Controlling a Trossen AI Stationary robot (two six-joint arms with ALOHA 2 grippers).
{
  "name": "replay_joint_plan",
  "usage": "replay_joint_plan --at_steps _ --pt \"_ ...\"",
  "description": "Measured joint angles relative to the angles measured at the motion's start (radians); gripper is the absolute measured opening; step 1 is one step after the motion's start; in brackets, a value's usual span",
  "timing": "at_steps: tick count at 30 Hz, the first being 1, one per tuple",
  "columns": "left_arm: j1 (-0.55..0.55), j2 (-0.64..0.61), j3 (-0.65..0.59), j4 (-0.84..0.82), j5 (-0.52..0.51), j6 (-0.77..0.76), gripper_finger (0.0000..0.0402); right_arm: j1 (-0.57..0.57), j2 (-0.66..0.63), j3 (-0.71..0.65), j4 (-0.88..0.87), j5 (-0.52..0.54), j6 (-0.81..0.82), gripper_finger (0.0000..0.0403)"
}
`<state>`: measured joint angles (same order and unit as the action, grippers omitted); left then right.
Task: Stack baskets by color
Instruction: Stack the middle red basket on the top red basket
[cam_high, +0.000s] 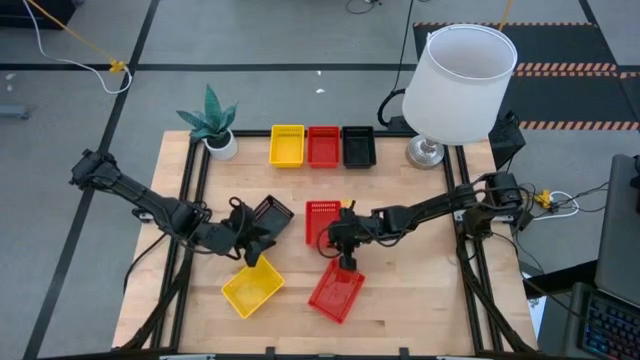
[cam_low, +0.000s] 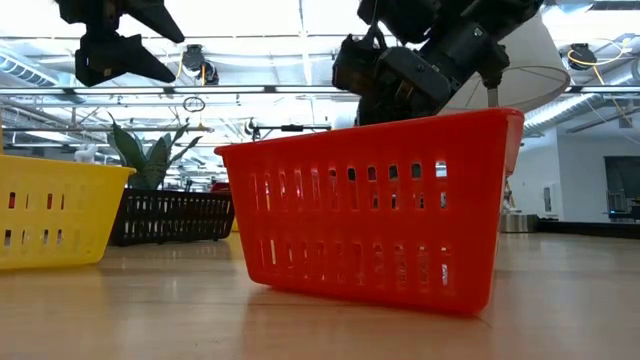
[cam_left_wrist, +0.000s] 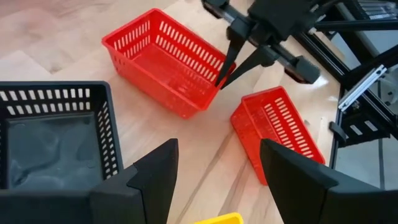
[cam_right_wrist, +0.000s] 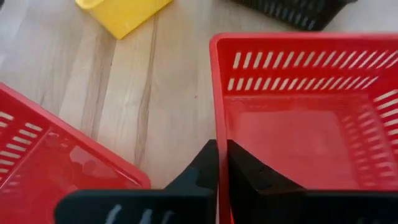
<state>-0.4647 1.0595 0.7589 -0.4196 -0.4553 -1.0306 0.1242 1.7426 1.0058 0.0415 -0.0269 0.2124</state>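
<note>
From above, the wooden table (cam_high: 420, 300) has bare boards along its near-right edge and between the far row and the middle cluster. A yellow basket (cam_high: 287, 145), a red basket (cam_high: 323, 146) and a black basket (cam_high: 358, 146) sit side by side at the far edge, between a potted plant (cam_high: 214, 125) and a white lamp (cam_high: 458, 85). The right gripper (cam_high: 346, 262) is clamped on the near rim of the red basket in the middle – a second loose red basket (cam_high: 321, 221) lies just in front of it. The left gripper (cam_high: 258, 247) hangs with fingers apart between a loose black basket (cam_high: 271, 214) and a loose yellow basket (cam_high: 252, 288).

At table height, the loose red basket (cam_low: 375, 205) fills the middle, flat on the boards; the room behind is a bright open hall.

The left wrist camera shows its own fingers (cam_left_wrist: 155, 180) wide apart over wood, the black basket (cam_left_wrist: 56, 134) beside them.

The right wrist camera shows both fingers (cam_right_wrist: 245, 171) pressed together on the red rim (cam_right_wrist: 219, 112) – wall between them
</note>
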Motion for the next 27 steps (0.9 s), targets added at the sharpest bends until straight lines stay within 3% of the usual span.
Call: replay_joint_plan --at_steps 19,27 --pt "0.007 0.001 0.0 -0.042 -0.052 -0.056 0.0227 -0.156 -0.346 0.0 -0.163 -0.001 -0.235 0.0001" --pt "0.007 0.001 0.0 -0.066 -0.096 -0.097 0.0227 -0.218 -0.408 0.181 -0.418 -0.004 -0.396 0.0001"
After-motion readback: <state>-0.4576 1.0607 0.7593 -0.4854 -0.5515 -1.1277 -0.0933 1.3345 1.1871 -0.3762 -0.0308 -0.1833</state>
